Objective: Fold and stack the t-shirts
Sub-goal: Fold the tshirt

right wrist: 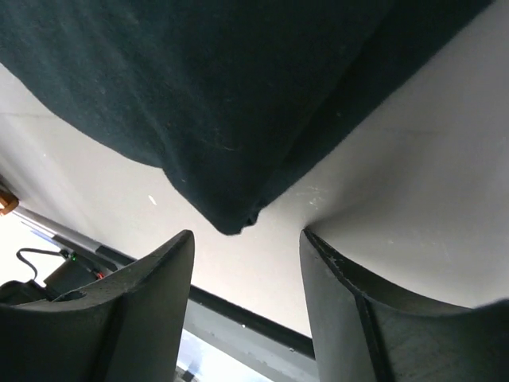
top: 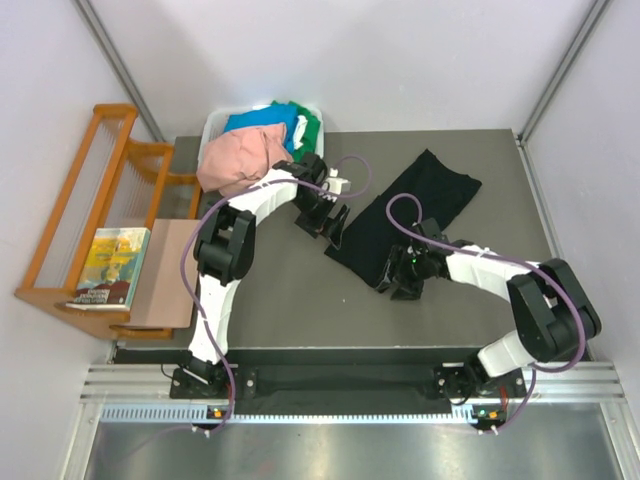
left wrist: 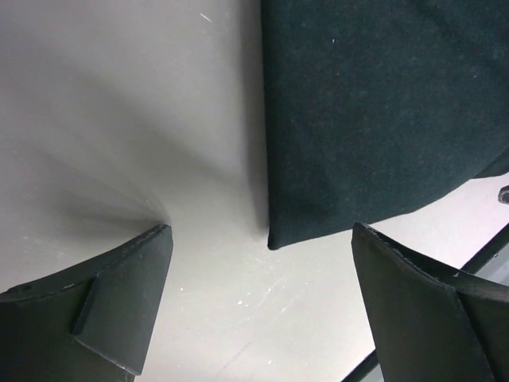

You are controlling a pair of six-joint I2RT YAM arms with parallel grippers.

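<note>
Smooth matte black t-shirt point(top: 435, 195) lies folded oblong.

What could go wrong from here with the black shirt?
1. The open left gripper and closing right gripper hover at corners of the folded black shirt; a pinch may catch only the top layer and undo the fold.
2. The right arm's cable loops over the shirt and might drag it.
</note>
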